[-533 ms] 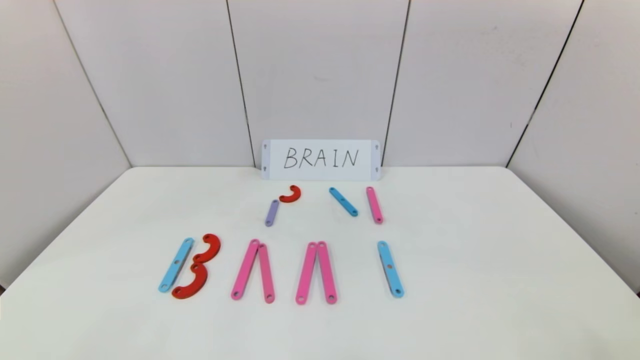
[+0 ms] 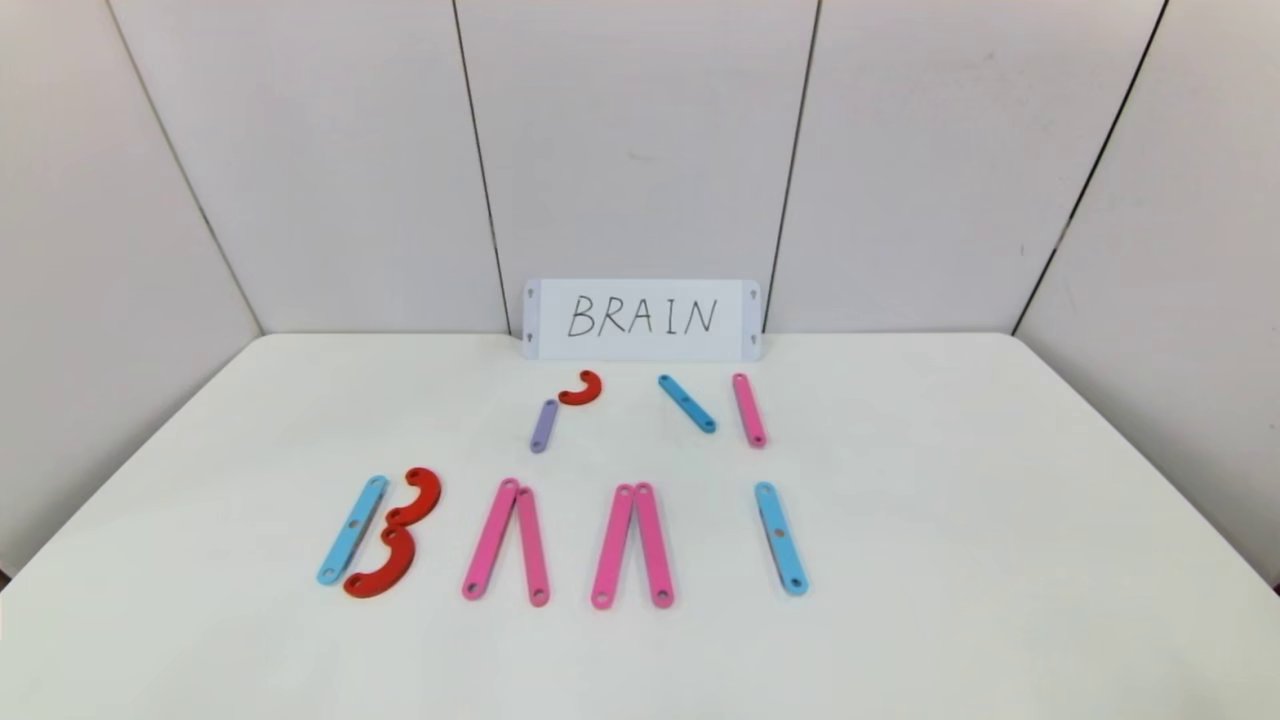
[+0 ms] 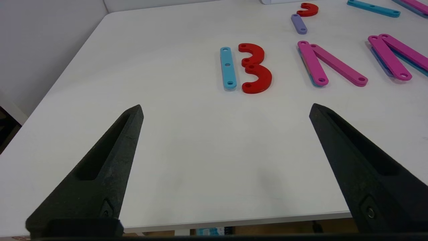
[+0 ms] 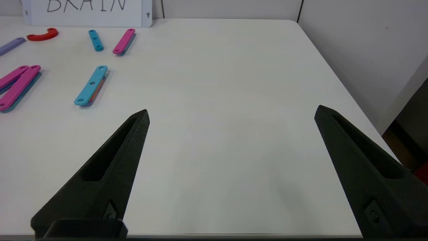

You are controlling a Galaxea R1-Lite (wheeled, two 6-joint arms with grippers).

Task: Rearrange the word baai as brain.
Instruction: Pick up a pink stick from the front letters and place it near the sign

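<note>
The word baai lies in a row across the table's middle. Its B is a blue bar point(image 2: 352, 529) with two red curves point(image 2: 398, 535). Two pink A shapes point(image 2: 507, 540) point(image 2: 632, 545) come after it, and a blue bar point(image 2: 781, 538) as the I ends the row. Behind the row lie a purple short bar point(image 2: 543, 425), a red curve point(image 2: 582, 388), a blue bar point(image 2: 687, 403) and a pink bar point(image 2: 748, 409). My left gripper point(image 3: 226, 110) hangs open over the near left table edge, holding nothing. My right gripper point(image 4: 232, 113) is open over the near right edge, also holding nothing. Neither arm shows in the head view.
A white card point(image 2: 642, 319) handwritten BRAIN leans against the back wall. Grey wall panels close in the table point(image 2: 1000, 480) at the back and both sides. The table's front edge point(image 3: 234, 219) lies just under the left gripper.
</note>
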